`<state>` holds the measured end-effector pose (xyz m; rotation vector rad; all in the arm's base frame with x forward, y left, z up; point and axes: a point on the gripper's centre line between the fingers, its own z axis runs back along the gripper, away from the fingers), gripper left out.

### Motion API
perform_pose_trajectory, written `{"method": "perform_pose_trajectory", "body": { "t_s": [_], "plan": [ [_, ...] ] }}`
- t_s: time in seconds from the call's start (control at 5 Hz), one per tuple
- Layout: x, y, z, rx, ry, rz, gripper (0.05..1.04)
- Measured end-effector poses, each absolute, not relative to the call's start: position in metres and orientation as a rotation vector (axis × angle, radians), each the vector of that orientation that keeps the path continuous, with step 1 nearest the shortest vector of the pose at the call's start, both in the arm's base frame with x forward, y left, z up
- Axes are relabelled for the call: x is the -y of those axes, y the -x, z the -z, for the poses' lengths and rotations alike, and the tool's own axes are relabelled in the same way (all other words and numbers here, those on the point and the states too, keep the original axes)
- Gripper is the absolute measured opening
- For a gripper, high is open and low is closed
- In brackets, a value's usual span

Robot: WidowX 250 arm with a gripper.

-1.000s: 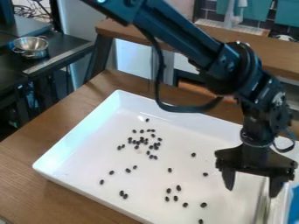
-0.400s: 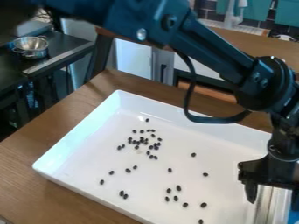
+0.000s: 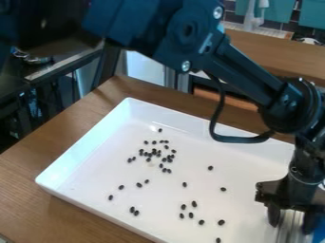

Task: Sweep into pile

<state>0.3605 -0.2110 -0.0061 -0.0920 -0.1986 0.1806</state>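
Narrower jaws, partly open; metal object between

Wall tiles and a metal bowl suggest a kitchen.

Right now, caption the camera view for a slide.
A black gripper hangs at the right of a white tray where dark beans lie, some clustered, others scattered.

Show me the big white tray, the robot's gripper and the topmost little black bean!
White tray (image 3: 89, 144): camera view, on its left inner wall.
Gripper (image 3: 291, 227): camera view, midway between its fingertips.
Topmost black bean (image 3: 160, 130): camera view, on its middle.
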Motion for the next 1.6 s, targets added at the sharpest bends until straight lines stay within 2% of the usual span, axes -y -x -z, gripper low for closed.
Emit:
{"method": "perform_pose_trajectory", "body": {
  "t_s": [0.2, 0.4, 0.8, 1.2, 1.6],
  "plan": [
    [0.208, -0.361, 0.006, 0.195, 0.096, -0.177, 0.388],
    [0.195, -0.358, 0.008, 0.161, 0.101, -0.188, 0.384],
    [0.151, -0.363, 0.010, 0.153, 0.101, -0.200, 0.383],
    [0.087, -0.369, 0.011, 0.203, 0.090, -0.230, 0.383],
    [0.012, -0.358, 0.012, 0.138, 0.090, -0.232, 0.383]
  ]
}}
